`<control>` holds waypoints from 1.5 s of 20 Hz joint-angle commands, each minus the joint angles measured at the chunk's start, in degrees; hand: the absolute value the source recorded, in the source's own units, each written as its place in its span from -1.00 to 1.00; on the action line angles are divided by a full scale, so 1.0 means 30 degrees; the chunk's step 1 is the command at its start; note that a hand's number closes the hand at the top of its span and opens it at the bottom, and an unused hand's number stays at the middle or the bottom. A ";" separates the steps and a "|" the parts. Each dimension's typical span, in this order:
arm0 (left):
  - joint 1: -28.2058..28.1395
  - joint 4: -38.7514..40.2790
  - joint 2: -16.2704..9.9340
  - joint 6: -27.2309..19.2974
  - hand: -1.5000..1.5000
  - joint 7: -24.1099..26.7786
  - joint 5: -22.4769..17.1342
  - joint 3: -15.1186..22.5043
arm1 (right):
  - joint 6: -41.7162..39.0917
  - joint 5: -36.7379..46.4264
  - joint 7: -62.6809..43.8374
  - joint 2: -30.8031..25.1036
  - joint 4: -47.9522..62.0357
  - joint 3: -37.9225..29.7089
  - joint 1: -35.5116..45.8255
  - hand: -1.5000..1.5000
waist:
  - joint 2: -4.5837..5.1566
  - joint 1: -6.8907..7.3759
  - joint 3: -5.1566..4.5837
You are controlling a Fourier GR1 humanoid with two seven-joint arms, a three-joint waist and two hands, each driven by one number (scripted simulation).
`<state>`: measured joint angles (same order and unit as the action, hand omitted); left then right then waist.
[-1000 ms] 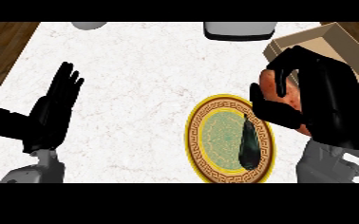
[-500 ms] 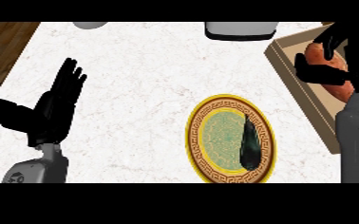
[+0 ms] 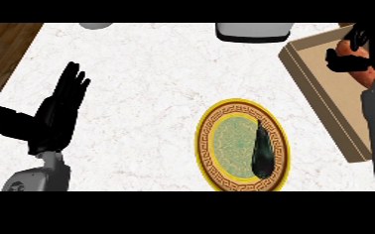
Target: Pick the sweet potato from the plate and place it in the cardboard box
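The orange sweet potato [image 3: 353,52] hangs at the view's right edge, above the inside of the cardboard box [image 3: 326,87]. My right hand [image 3: 343,60] is shut on it, black fingers curled over its top and left side, so much of it is hidden. The round plate [image 3: 207,129], with a gold patterned rim and a green middle, lies on the white counter left of the box. A dark elongated object [image 3: 263,147] rests on the plate's right half. My left hand [image 3: 60,108] rests open at the left, fingers up, far from plate and box.
A grey-white container [image 3: 253,31] stands at the counter's back edge, just left of the box's far corner. A smaller pale object [image 3: 96,25] shows at the back left. Brown wood [image 3: 16,42] borders the counter's top left corner.
My right hand has carried the sweet potato from beside the plate's upper right rim to the right, over the box. The left hand has hardly moved.
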<state>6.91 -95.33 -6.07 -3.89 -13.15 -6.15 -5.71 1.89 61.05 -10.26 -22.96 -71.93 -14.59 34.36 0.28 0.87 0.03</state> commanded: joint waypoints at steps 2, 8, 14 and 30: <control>0.0967 0.0076 0.0106 -0.0385 0.00 -0.0847 0.0235 0.0273 | -0.0660 0.1337 0.1652 -0.2290 0.4461 0.0399 0.0695 1.00 | 0.0088 0.0091 0.0007; 0.0399 -0.0865 0.0502 -0.0599 0.00 -0.1121 0.0450 0.0792 | -0.2311 0.1987 0.0905 -0.2083 0.9582 0.0612 0.1420 -1.00 | 0.0087 0.0331 0.0023; -0.0129 -0.0845 -0.0303 0.0301 0.00 -0.0625 -0.0134 0.0070 | 0.2689 -0.0259 0.5434 -0.2688 1.1712 -0.1885 0.2464 -1.00 | 0.0065 0.0290 0.0042; 0.0145 0.0238 0.0339 -0.0425 0.00 0.0063 0.0437 0.0180 | -0.0140 -1.1639 0.9306 -0.2369 1.2049 -0.9937 0.5033 -1.00 | -0.0092 -0.0335 0.0016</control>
<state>6.74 -95.24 -5.55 -4.26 -13.38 -5.71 -5.44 5.84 33.45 17.60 -29.64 -36.54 -39.25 48.24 0.05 0.34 0.10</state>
